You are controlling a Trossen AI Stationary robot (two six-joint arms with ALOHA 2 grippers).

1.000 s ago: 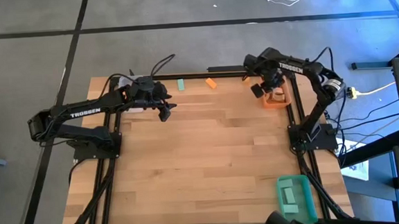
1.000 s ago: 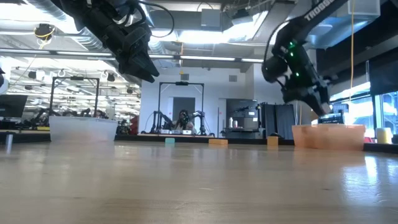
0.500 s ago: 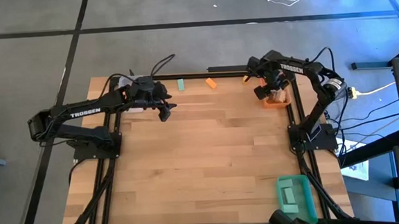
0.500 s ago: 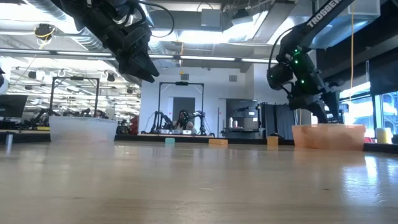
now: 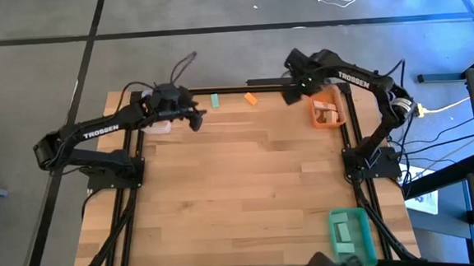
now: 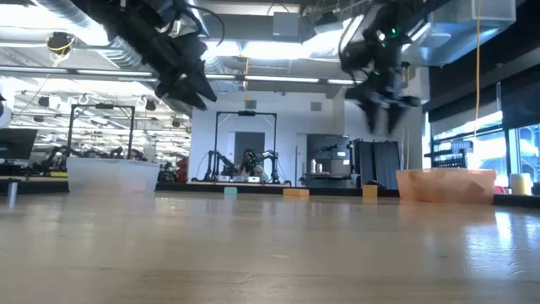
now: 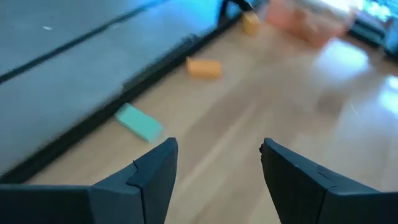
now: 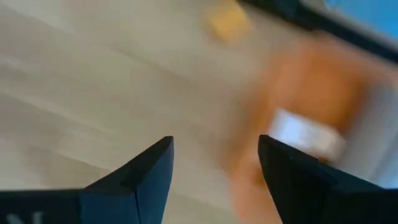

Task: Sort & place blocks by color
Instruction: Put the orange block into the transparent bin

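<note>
Overhead, both arms work the far edge of the table [image 5: 241,199], where the loose blocks lie.

Left gripper [image 5: 193,119]: fingers spread, nothing between them, hanging above the wood just short of the teal block [image 5: 215,100]. Its wrist camera looks past both open fingers at that teal block [image 7: 139,122], with the orange block [image 7: 203,68] farther on. Judgement: the spread is set for a pickup, and teal looks the nearer target.

Right gripper [image 5: 291,94]: also spread and empty, raised well clear of the table in the low view [image 6: 377,100]. It sits between the orange bin [image 5: 327,113] and the orange block [image 5: 251,99], beside the bin, not over it. Wrist view shows the bin [image 8: 311,118] off to one side and a small yellowish block [image 8: 228,23] ahead.

- Orange bin holds something pale; too blurred to tell what.
- Green bin [image 5: 350,232] stands at the near right corner, well apart from the teal block, so that block faces a long carry.
- Clear bin [image 6: 112,176] stands at far left, beside the left arm.
- 3 small blocks show along the far edge in the low view: teal [image 6: 230,191], orange [image 6: 296,193], and a yellowish one [image 6: 369,192].

Judgement: sorting looks mostly done, few blocks loose.
</note>
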